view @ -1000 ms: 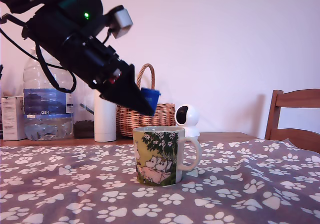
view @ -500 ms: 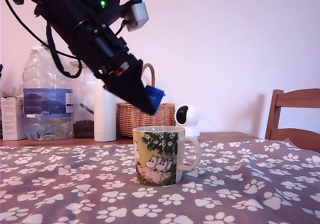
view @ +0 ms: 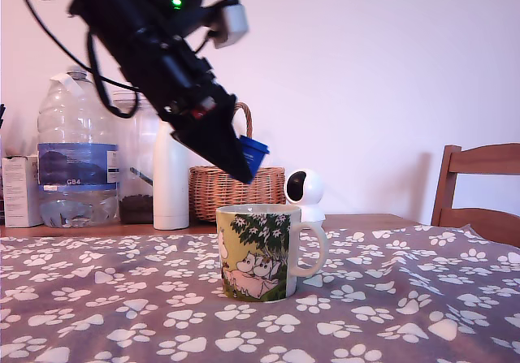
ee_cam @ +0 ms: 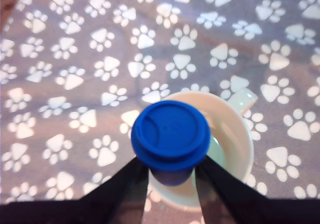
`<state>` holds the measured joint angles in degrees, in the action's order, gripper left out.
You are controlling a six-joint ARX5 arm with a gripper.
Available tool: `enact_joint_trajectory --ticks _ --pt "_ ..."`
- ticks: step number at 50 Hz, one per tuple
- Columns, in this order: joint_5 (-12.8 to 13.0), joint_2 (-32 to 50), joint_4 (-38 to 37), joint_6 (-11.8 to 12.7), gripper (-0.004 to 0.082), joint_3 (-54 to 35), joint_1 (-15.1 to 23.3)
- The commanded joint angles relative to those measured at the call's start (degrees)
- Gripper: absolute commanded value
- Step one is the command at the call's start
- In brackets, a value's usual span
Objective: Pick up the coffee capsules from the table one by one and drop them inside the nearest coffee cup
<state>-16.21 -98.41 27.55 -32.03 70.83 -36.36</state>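
1. The gripper [view: 242, 165] hangs above the table, angled downward toward the exterior view's right; a green indicator light shows on the arm housing.
2. The jaws are closed on a blue coffee capsule [view: 252, 153], one black finger on each side of its body (the wrist view shows the round blue top [ee_cam: 170, 132] facing the camera, the two fingers [ee_cam: 131, 179] pressing just beneath its rim).
3. The capsule is held in the air above the coffee cup [view: 262, 251], clear of the rim. In the wrist view it overlaps the cup's open mouth [ee_cam: 235, 144].
4. The cup stands upright on the paw-print cloth [view: 390, 298], handle toward the exterior view's right, its cartoon picture facing the camera.
5. At the far edge of the table: a large water bottle [view: 71, 156], a white bottle [view: 171, 180], a wicker basket [view: 229, 186] and a small white camera [view: 305, 191].
6. A wooden chair [view: 479, 192] stands at the exterior view's right.
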Motion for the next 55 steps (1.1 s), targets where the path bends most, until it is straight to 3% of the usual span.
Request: enact_joint_trajectory --ticks 1,9,25,29,35,39,51,55 --pt "0.6 -2.1 1.3 -0.7 0.0019 0.6 -0.6" --pt "2.6 -4.2 4.7 -1.0 0.0019 3.0 -1.3" --pt "2.8 -4.8 5.1 -1.0 0.003 3.3 -1.9" --pt "2.7 -4.8 5.0 -1.0 0.0117 3.3 -1.9" --pt "2.1 -4.8 4.9 -1.0 0.037 3.3 -1.9" --pt "1.0 -4.8 4.9 -1.0 0.0448 3.3 -1.9" --pt "-1.4 -4.8 4.0 -0.3 0.0441 3.3 -1.6" --pt "-3.1 -4.7 3.5 0.9 0.0381 3.3 -1.1"
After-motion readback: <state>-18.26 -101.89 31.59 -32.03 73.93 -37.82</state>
